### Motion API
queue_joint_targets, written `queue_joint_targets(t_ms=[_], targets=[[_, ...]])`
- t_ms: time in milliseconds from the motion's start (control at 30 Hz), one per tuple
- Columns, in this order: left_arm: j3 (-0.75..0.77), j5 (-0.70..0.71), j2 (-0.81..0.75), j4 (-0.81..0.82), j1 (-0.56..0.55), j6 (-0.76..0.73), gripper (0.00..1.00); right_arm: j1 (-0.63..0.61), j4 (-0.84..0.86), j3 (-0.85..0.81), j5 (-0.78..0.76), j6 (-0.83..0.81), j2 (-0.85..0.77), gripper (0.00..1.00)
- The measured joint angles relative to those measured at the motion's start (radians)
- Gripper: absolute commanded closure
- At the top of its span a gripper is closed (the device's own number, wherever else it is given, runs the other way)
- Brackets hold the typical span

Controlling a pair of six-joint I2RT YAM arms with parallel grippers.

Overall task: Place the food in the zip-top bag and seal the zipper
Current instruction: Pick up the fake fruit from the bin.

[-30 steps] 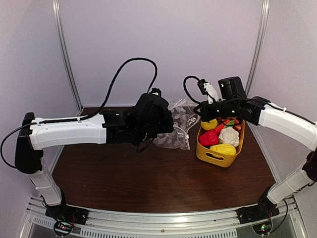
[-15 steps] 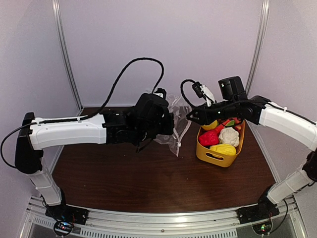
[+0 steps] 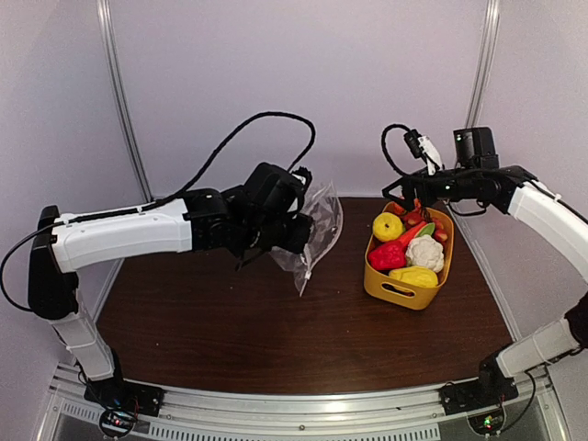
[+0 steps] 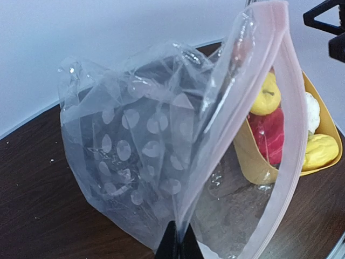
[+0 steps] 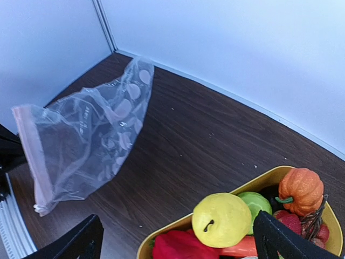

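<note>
The zip-top bag (image 3: 315, 223) hangs clear and crinkly above the table, its mouth facing right. My left gripper (image 3: 296, 237) is shut on one edge of the bag's mouth (image 4: 178, 245). The zipper (image 4: 294, 124) shows as a pale pink strip along the mouth, parted. The food lies in a yellow basket (image 3: 395, 292): yellow lemon (image 3: 388, 226), red pepper (image 3: 387, 256), white cauliflower (image 3: 424, 253). My right gripper (image 3: 413, 200) hovers open over the basket's far end, its jaws wide apart on either side of the lemon (image 5: 221, 220) with nothing between them (image 5: 180, 243). A green ball (image 5: 255, 203) lies beside the lemon.
An orange toy pumpkin (image 5: 301, 189) and another yellow piece (image 3: 413, 276) also lie in the basket. The dark wooden table (image 3: 276, 340) ends in white walls at the back and sides. A black cable loops above my left arm (image 3: 119, 239).
My right gripper let go, opened wide and drew back to the right over the basket. My left gripper kept hold of the bag, which now hangs free.
</note>
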State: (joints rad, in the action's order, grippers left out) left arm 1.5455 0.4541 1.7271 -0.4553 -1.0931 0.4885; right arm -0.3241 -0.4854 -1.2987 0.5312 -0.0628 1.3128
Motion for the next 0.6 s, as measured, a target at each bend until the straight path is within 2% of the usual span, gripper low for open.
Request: queue_joint_targets(t_ms=[133,333,600], targets=[[0.000,-0.122,-0.001,-0.002,0.078,-0.076,1.00,0.000,-0.037,-0.063,-0.096,-0.063,0.144,0.00],[-0.001,-0.281,0.013,0.034,0.160,-0.135,1.00,0.002,-0.109,-0.198,-0.214,-0.067,0.364,0.03],[-0.030,-0.481,0.018,0.074,0.204,-0.124,1.00,0.002,-0.163,-0.221,-0.254,-0.065,0.419,0.00]])
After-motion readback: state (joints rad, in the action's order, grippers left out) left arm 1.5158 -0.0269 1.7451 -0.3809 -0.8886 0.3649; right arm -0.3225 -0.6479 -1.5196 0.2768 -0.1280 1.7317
